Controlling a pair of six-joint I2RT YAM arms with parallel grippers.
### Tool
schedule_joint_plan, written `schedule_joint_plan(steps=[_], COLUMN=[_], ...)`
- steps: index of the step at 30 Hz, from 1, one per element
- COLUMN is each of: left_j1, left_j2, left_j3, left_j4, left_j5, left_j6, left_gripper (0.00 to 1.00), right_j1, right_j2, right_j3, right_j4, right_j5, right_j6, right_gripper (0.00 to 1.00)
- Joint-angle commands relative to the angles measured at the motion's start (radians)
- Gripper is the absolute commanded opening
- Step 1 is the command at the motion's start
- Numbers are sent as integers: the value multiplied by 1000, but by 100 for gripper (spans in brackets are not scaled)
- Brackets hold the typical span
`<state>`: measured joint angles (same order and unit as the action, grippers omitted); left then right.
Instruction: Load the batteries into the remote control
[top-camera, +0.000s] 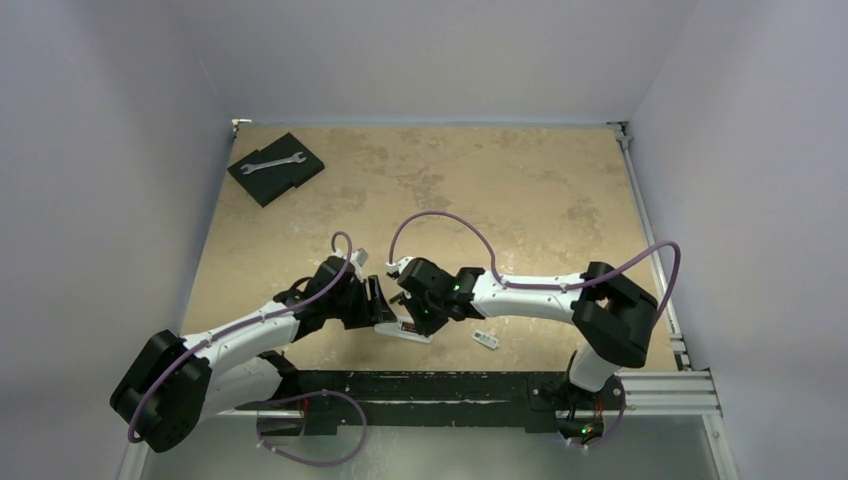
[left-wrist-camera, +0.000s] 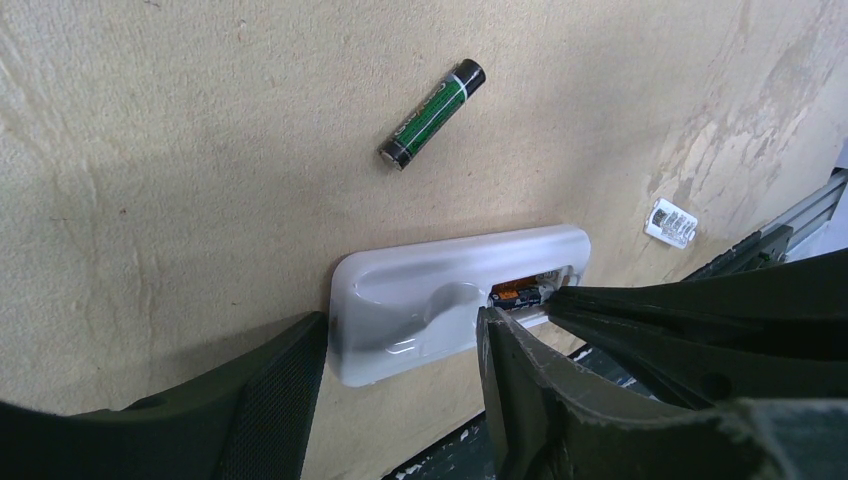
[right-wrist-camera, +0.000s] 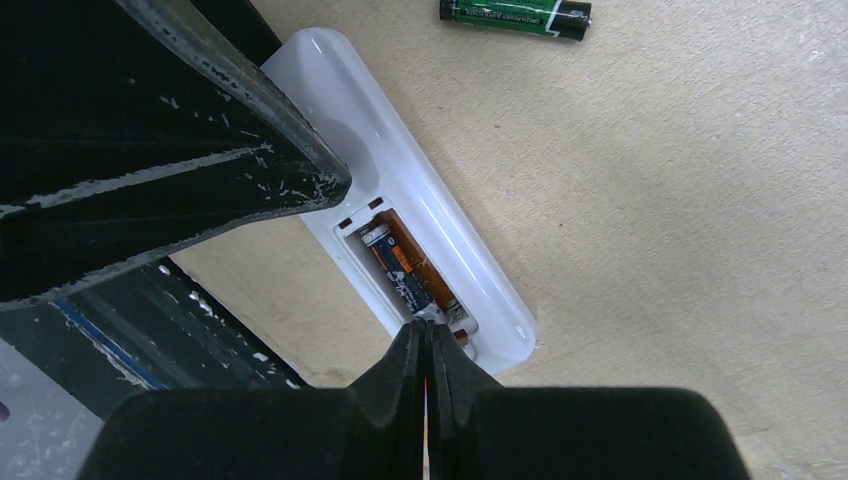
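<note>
Top view: both arms meet over the near-middle of the worktop (top-camera: 480, 190). The remote control (top-camera: 410, 332) is partly hidden under them, and the batteries are too small to find there. That view alone shows 1 wrench (top-camera: 272, 161) on a dark pad (top-camera: 300, 175) at the far left corner.

Wrist cams fill the gaps. The remote lies back-up, bay open, with 1 battery (right-wrist-camera: 402, 268) seated in the orange-lined bay. A 2nd battery (left-wrist-camera: 432, 113) lies loose on the worktop, well apart from it; 2 total. 1 small white cover (left-wrist-camera: 671, 222) lies off to the side.

The right gripper (right-wrist-camera: 425, 335) has its fingers pressed together, tips at the bay's end, holding nothing visible. The left gripper (left-wrist-camera: 400, 320) is spread wide with the remote between its fingers; contact can't be made out. The bay's far end is hidden by the right fingertips.
</note>
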<state>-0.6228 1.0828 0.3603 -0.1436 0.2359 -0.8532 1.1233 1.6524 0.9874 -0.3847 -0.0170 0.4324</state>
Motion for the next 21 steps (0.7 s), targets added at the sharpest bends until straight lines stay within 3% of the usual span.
schedule_joint_plan(steps=[1, 21], left_j1=[-6, -6], left_j2=[11, -16], left_j3=[-16, -26], left_j4=[36, 22], left_j5=[9, 2], left_j6=[6, 4], left_gripper=[56, 56], right_j1=[27, 36], right_j2=[77, 211], right_j3=[5, 125], right_j4=[64, -54], right_j5=[14, 103], right_j6=[-10, -50], right_gripper=[6, 7])
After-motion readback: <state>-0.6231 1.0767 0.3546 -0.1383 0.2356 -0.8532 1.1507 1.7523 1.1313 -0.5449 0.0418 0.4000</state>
